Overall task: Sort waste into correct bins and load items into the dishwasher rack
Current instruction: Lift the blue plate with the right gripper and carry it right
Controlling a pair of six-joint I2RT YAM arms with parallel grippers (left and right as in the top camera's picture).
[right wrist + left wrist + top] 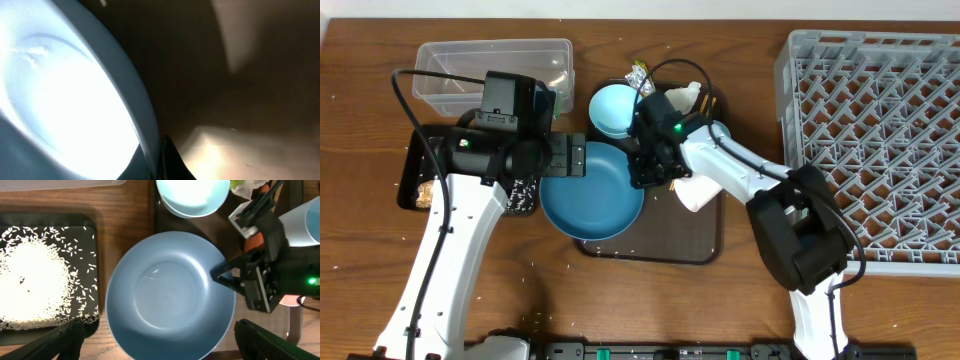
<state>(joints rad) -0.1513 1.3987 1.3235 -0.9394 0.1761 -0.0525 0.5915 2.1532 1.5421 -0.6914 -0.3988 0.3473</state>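
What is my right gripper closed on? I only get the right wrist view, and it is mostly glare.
Observer: The right gripper pinches the right rim of the large light blue round dish on the dark brown rectangular serving tray.
Operator: Anything in the dish?
Observer: No, the left wrist view shows it empty.
Operator: Where is the rack?
Observer: The large grey plastic lattice rack stands right of the tray, not touching it.
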